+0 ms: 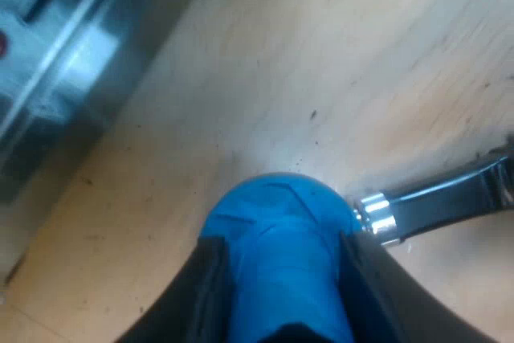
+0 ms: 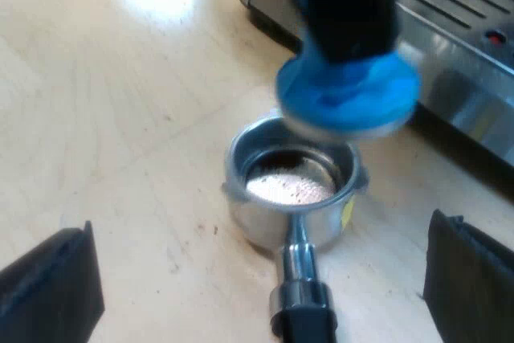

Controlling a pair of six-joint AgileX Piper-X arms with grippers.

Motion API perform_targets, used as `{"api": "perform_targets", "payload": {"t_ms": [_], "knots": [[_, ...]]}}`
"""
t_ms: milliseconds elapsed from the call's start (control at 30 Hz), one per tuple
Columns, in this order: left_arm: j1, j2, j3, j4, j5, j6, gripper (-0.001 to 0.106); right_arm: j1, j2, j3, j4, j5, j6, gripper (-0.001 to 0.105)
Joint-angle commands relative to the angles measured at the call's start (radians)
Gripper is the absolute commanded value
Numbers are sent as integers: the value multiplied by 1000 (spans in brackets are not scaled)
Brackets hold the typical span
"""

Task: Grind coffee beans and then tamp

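My left gripper point(image 1: 281, 267) is shut on the blue tamper point(image 1: 273, 214), one black finger on each side of its body. In the right wrist view the tamper point(image 2: 349, 94) hangs just above the metal holder point(image 2: 293, 186), slightly off its centre and not touching it. The holder rests on the wooden table with pale ground coffee in its basket. Its dark handle point(image 2: 303, 311) points toward my right gripper point(image 2: 261, 283), which is open, the fingers point(image 2: 52, 291) spread wide either side of the handle without touching it. Beneath the tamper the handle point(image 1: 450, 198) shows again.
The espresso machine point(image 2: 458, 54) stands close behind the holder, its slotted drip tray beside the tamper. Its steel base point(image 1: 56, 62) also runs along the table. Bare wooden tabletop point(image 2: 120, 118) stretches away from the holder.
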State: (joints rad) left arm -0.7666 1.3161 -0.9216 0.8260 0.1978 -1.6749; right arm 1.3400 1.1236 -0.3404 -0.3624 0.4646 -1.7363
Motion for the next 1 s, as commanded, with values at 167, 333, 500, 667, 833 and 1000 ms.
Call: {"api": "perform_targets", "payload": {"t_ms": [167,333,500,667,833,1000], "knots": [[39,-117,-15,116,-35,-9,0,1,-31,-35,-7,9,-22,82],[123,-181,-15,175,-35,-9,0,1,-45,-60,-4,9,-42,82],[208,-224,-15,219,-35,-2,0,1,-46,-106,2,9,-49,82],[295,-241,-11,241,-35,4,0,1,-46,-139,51,9,-64,82],[411,-241,47,253,-35,46,0,1,-46,-167,136,0,-90,82],[489,-241,106,223,-35,46,0,-1,-46,-167,136,-34,-90,82]]}}
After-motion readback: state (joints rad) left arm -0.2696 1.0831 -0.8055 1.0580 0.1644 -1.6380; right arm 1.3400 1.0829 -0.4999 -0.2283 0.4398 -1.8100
